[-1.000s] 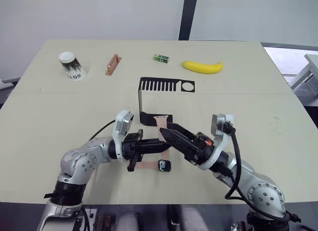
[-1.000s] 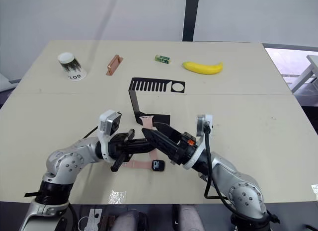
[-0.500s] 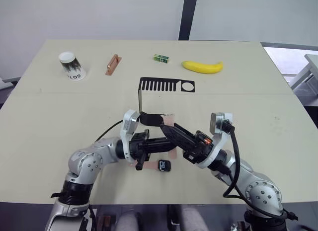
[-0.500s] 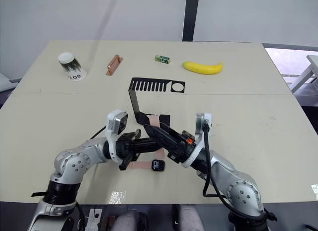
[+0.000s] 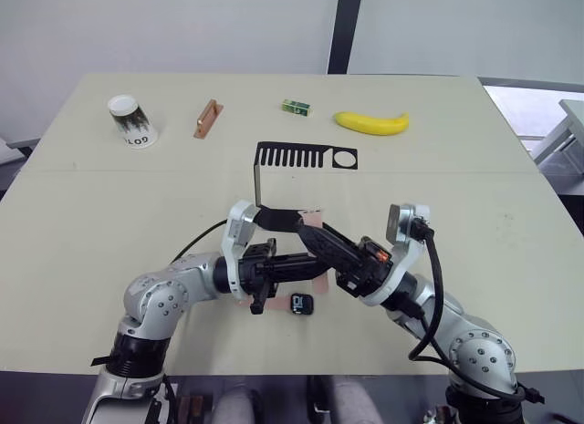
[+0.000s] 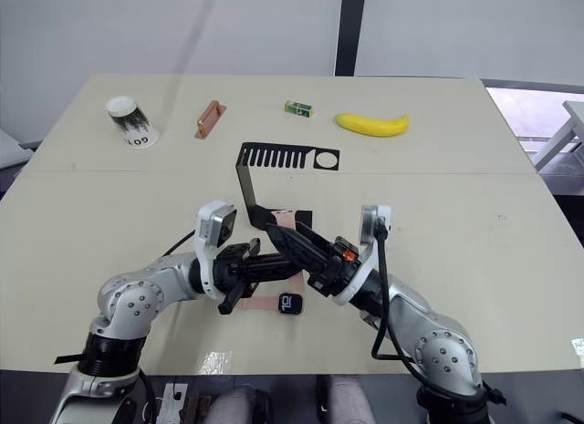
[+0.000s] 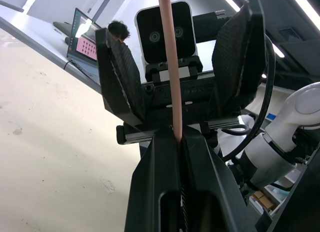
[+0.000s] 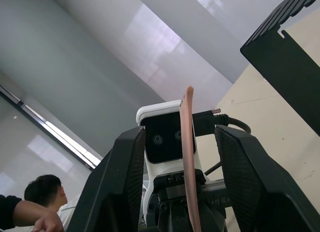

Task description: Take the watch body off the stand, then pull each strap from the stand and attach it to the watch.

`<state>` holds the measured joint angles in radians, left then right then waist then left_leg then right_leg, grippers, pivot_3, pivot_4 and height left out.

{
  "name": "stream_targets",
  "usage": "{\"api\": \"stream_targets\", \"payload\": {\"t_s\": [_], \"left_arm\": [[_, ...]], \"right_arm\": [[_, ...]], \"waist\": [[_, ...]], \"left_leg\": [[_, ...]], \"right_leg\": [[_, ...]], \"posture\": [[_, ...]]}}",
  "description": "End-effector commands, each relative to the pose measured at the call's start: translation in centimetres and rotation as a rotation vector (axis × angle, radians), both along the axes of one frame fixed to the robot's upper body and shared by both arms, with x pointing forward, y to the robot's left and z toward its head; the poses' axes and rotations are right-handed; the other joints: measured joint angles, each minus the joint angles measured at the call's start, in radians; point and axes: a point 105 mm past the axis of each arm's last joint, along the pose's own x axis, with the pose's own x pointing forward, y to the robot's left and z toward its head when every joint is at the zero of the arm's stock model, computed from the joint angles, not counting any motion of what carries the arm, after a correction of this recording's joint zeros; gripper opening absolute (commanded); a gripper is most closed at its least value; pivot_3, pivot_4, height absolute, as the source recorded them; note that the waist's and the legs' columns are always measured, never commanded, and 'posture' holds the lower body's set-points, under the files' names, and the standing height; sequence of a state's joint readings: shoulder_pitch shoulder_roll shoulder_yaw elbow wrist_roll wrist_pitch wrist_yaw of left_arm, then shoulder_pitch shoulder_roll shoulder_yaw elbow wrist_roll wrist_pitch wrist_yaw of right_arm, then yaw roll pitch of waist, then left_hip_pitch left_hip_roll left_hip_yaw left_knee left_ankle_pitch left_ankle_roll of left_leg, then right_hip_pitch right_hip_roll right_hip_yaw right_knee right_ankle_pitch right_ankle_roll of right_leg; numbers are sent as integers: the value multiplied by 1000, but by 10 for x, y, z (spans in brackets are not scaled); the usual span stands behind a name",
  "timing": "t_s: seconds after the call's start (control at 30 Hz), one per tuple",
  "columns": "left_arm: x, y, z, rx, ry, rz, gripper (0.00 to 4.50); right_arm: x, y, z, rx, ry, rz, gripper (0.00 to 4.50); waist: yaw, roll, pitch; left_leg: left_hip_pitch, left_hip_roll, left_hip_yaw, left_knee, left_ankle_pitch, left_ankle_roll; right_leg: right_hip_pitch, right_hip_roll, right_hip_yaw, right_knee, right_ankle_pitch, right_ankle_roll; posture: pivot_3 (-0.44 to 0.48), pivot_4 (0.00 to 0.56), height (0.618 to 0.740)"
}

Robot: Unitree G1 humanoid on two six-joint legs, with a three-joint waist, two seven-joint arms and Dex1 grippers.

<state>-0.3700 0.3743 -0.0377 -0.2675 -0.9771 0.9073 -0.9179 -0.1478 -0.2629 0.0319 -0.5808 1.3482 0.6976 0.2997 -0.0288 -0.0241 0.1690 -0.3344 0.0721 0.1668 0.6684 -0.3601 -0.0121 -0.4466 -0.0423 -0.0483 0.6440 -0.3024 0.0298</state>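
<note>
**We are passing a strap between grippers, watch body waiting on the table**

Nearest us, the watch body [image 5: 302,304] is lying on the table [image 5: 82,223]. Just beyond, our left gripper [image 7: 176,140] is clenching a pink strap [image 7: 170,67], while our right gripper [image 8: 186,142] is standing released, fingers either side of it. We are risking a twisted or dropped strap if one lets go early. Farther off, the stand [image 5: 294,160], cup [image 5: 130,119], copper bar [image 5: 207,118], green box [image 5: 295,106] and banana [image 5: 371,122] are sitting before a grey wall.
</note>
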Motion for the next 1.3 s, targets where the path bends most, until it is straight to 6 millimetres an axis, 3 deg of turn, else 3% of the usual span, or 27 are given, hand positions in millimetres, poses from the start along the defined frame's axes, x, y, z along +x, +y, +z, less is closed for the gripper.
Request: {"api": "stream_targets", "payload": {"t_s": [0.03,1.3], "left_arm": [[-5,0,12,-19,-54,-18,0],[-6,1,6,7,-58,-3,0]], "right_arm": [[-2,-4,9,35,-35,14,2328],[-2,0,9,17,-42,47,2328]], "waist": [[0,0,0],[0,0,0]], "left_leg": [[0,0,0,0,0,0],[0,0,0,0,0,0]], "right_leg": [[0,0,0,0,0,0],[0,0,0,0,0,0]], "posture": [[0,150,740],[0,150,740]]}}
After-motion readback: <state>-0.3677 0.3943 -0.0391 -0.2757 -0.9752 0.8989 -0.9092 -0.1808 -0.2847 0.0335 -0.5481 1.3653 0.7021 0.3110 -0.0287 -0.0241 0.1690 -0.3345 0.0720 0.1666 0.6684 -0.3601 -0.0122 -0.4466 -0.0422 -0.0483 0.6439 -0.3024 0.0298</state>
